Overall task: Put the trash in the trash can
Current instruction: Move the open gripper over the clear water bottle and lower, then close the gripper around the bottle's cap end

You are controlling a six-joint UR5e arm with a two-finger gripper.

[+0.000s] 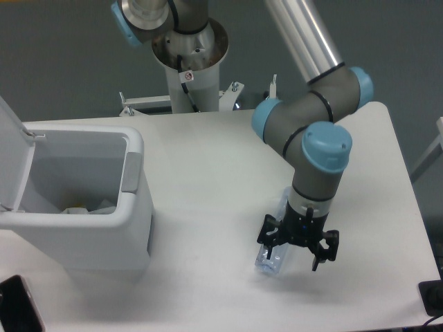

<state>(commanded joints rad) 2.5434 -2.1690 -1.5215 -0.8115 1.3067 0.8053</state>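
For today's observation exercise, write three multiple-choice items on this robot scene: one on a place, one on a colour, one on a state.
1. Where does the clear plastic bottle lie?
A. inside the bin
B. on the table, right of the bin
C. on the floor

2. What colour is the trash can?
A. white
B. red
C. black

3. How is the trash can's lid?
A. shut
B. missing
C. swung open

Answers: 1 B, it rests on the white table under the gripper. 2 A, its walls are white. 3 C, the lid stands up at the left.
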